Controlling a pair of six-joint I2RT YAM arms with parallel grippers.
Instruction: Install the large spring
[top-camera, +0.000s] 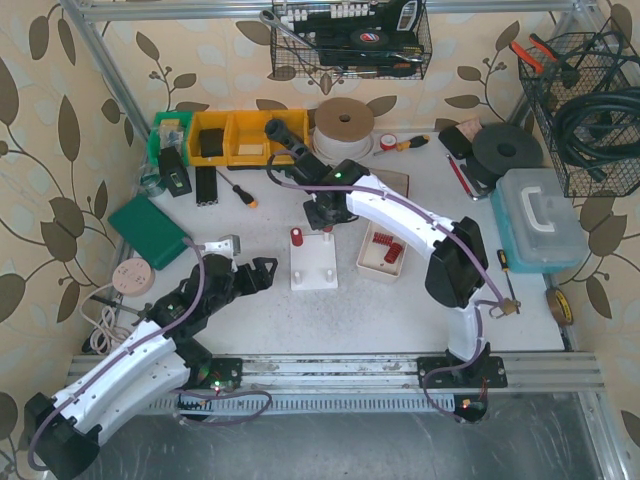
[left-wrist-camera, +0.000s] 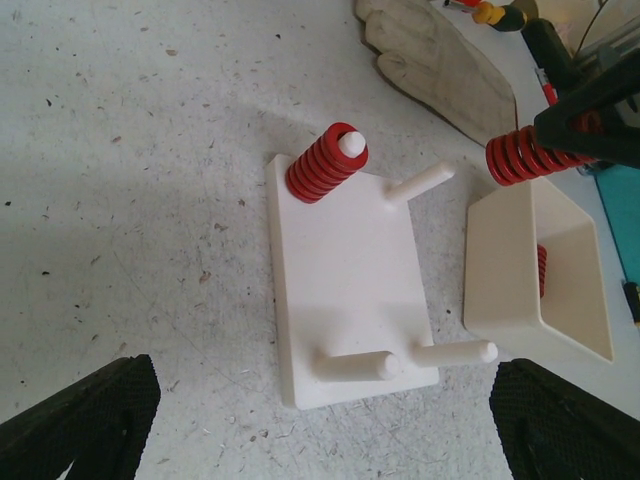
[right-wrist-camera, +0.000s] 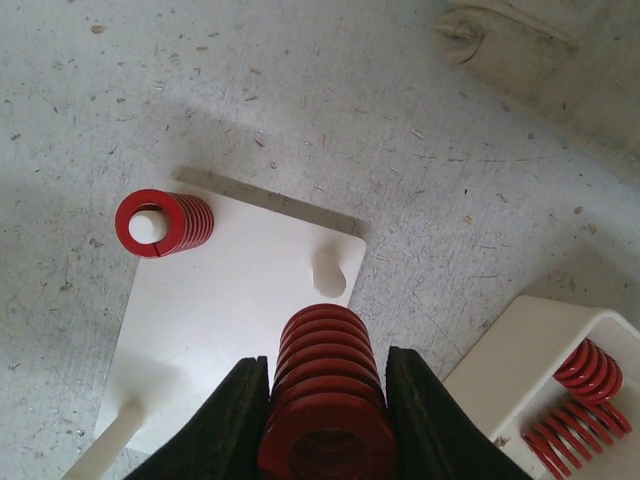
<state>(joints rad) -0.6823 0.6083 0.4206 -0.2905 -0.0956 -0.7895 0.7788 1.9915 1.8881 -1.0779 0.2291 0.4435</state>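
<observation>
We find the right claw (right-wrist-camera: 325, 425) clamped on the large spring (right-wrist-camera: 325, 380), held over the white peg board (right-wrist-camera: 240, 300) near a bare peg (right-wrist-camera: 328, 272). The left claw (left-wrist-camera: 322, 420) stands apart, raised over the surface (left-wrist-camera: 120, 150) beside the board. A second red spring (right-wrist-camera: 160, 222) sits on a corner peg.

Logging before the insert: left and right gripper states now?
Left gripper: open, empty.
Right gripper: shut on the large spring.
</observation>
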